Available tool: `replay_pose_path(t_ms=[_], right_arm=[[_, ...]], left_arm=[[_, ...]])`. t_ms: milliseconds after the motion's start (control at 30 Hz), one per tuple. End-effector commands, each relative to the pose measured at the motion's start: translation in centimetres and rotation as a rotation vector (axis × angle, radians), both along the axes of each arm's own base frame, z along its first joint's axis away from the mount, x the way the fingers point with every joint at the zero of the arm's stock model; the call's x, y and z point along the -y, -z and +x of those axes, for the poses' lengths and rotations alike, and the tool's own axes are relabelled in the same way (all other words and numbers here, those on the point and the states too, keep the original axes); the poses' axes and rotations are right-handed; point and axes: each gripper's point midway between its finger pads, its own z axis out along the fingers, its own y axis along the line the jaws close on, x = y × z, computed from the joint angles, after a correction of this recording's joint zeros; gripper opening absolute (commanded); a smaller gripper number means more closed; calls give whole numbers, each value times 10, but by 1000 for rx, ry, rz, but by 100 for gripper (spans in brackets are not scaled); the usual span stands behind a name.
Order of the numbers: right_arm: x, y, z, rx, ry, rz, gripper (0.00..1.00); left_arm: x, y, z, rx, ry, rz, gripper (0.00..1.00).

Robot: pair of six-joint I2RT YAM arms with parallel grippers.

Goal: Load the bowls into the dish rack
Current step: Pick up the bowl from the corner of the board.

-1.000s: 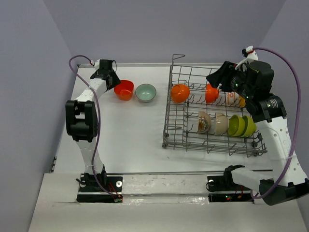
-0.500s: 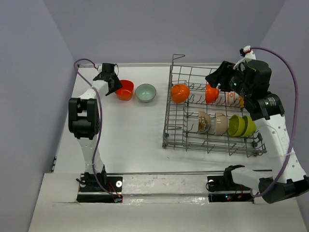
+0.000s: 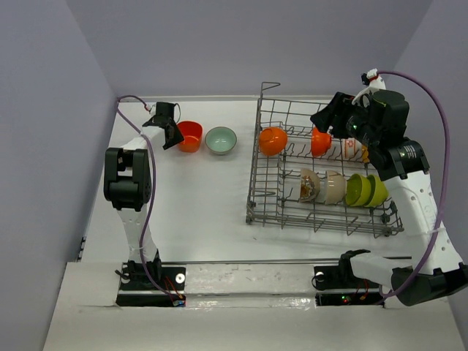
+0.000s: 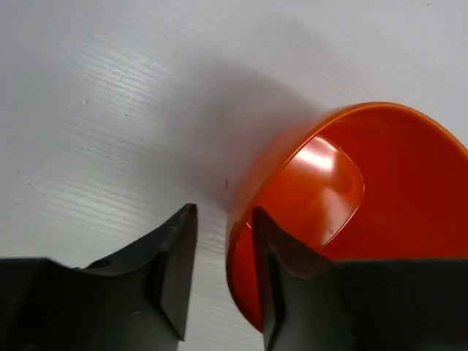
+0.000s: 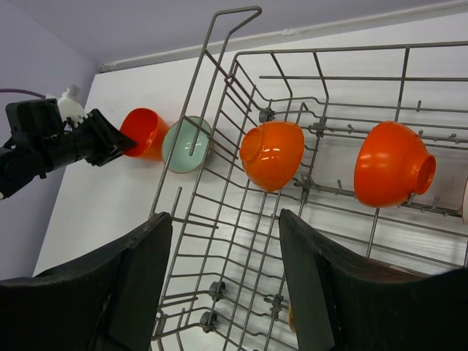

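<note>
A red-orange bowl (image 3: pixel 191 136) sits on the table at the far left; it fills the left wrist view (image 4: pixel 365 183). My left gripper (image 3: pixel 170 134) is open with its jaws on either side of the bowl's left rim, one finger (image 4: pixel 168 270) outside and a little apart from the wall, the other inside. A pale teal bowl (image 3: pixel 221 140) sits right of it. The dish rack (image 3: pixel 260 175) holds two orange bowls (image 3: pixel 272 140), a patterned white, a cream and two lime green bowls (image 3: pixel 358 190). My right gripper (image 3: pixel 329 117) is open and empty above the rack's far side.
The white table ends at a back wall just beyond the bowls and the rack. In the right wrist view the rack's tall wire handle (image 5: pixel 219 44) rises between the teal bowl (image 5: pixel 186 145) and the racked orange bowl (image 5: pixel 274 153). The right arm hides some racked bowls.
My left gripper has swung round and come down over the red-orange bowl's left rim. The right arm has hardly moved.
</note>
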Motion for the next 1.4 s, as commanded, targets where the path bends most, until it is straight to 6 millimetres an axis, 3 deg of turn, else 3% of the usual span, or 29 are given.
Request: replay_pose_path(t_ms=[0,133,200,300,567,733,867,900,933,1033,1200,1333,1367], right_arm=[[1,-14,-1,43,-2,-12,66],[1,-13,-1,42,-1,-17,66],[2,-13,-1,42,0,-17,66],[2,-13,-1,42,3,-18,66],[3,-11,-2,41,10,-35,66],[-8,-14,-3,38,-40,-50,66],[-38,-18,-9,63,-112,-111,65],[-57,-23,-16,78,-159,-121,65],[-64,-18,-13,66,-162,-149,65],[-95,-27,-22,97,-208,-189,65],[-149,-50,-51,194,-309,-278,65],[-179,-41,-60,229,-312,-407,65],[-190,-42,-70,256,-341,-440,65]], left_arm=[[1,-26,4,67,14,4,39],[2,-31,4,79,33,6,26],[2,-35,4,81,36,7,12],[4,-40,3,89,42,-2,0],[12,-78,-3,137,76,-48,0],[11,-117,-14,207,63,-54,0],[9,-158,-25,278,58,-33,0],[11,-167,-28,291,67,-23,0],[16,-182,-32,310,76,-12,0],[25,-211,-43,346,103,5,0],[65,-253,-70,393,226,9,0],[95,-267,-96,394,329,14,0],[98,-269,-101,395,335,17,0]])
